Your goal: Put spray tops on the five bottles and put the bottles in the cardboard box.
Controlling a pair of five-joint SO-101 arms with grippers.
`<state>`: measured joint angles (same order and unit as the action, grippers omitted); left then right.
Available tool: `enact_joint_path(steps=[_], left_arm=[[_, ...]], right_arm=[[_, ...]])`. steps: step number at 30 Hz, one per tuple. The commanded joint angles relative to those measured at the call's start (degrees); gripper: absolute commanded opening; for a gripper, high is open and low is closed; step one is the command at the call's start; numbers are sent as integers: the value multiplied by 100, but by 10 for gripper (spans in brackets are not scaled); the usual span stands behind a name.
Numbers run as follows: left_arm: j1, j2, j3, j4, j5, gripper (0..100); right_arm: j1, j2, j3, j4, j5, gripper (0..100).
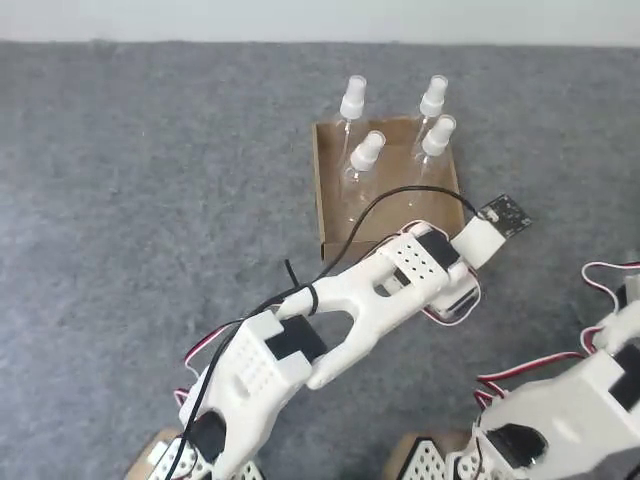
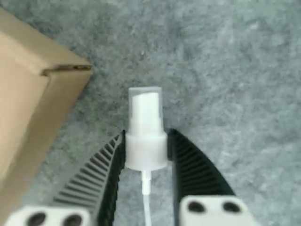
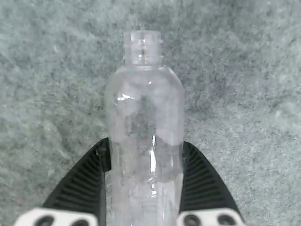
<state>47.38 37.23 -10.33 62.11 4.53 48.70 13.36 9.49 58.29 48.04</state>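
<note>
Surface (image 1: pixel 120 200): grey, carpet-like, and it carries the cardboard box.
Left arm (image 1: pixel 350 300): white, stretched from the near edge to the box's near right corner.
Right arm (image 1: pixel 570 400): white, well apart from the box, off to its right and nearer side.
Cardboard box (image 1: pixel 319 185): open-topped and brown; one of its corners sits just beside the left jaws.
Capped bottles (image 1: pixel 367 152): four clear ones with white spray tops, upright inside the box, grouped toward its far side.
Open bottle (image 3: pixel 143 127): clear with a bare threaded neck, outside the box, over the grey surface.
Right jaws: clamped on the open bottle's body.
Spray top (image 2: pixel 146 117): white with a clear cap and its thin tube showing, near the box corner.
Left jaws: clamped on the spray top's collar.
</note>
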Motion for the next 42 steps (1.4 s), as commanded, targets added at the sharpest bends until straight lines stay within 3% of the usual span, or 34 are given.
enact_joint_path(steps=[1, 7, 20, 24, 29, 35, 39, 42], left_arm=[[132, -114, -426, 79, -18, 37], [369, -114, -1429, 1292, 220, 27], [343, -123, -4171, 3824, -53, 12], [149, -440, -4426, 3859, -79, 12], [-176, -1679, -3820, 3859, -79, 12], [-1196, -3596, -2246, 3851, -264, 13], [-2629, -4589, -1569, 3851, -343, 13], [-3657, -4967, -1024, 3842, -800, 13]], right_arm=[[31, -66, -334, -75, 70, 6], [31, -66, -334, -92, 70, 6], [31, -66, -334, -48, 79, 6], [31, -66, -334, -40, 79, 6], [13, -66, -334, -40, 79, 6], [-321, -66, -325, -31, 44, 6], [-708, -92, -325, 75, 35, 6], [-1165, -127, -343, 400, 26, 6]])
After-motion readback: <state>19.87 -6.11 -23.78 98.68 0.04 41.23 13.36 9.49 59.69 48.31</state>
